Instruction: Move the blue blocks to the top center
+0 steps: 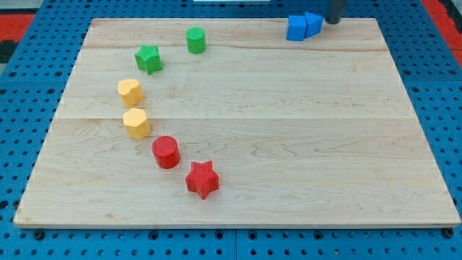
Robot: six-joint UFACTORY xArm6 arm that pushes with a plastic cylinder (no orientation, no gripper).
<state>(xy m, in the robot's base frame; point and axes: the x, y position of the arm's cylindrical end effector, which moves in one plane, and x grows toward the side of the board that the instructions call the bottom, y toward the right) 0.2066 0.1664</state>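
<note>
Two blue blocks sit touching each other near the board's top edge, right of centre: a lighter blue block (297, 27) on the left and a darker blue block (313, 23) on the right; their shapes are hard to make out. My tip (334, 21) is a dark rod end at the view's top, just right of the darker blue block, close to it or touching it.
A green cylinder (195, 40) and a green star (149, 58) lie at the upper left. Two yellow blocks (131, 92) (136, 123) sit at the left. A red cylinder (166, 152) and a red star (203, 179) lie lower left of centre. The wooden board (289, 144) rests on blue pegboard.
</note>
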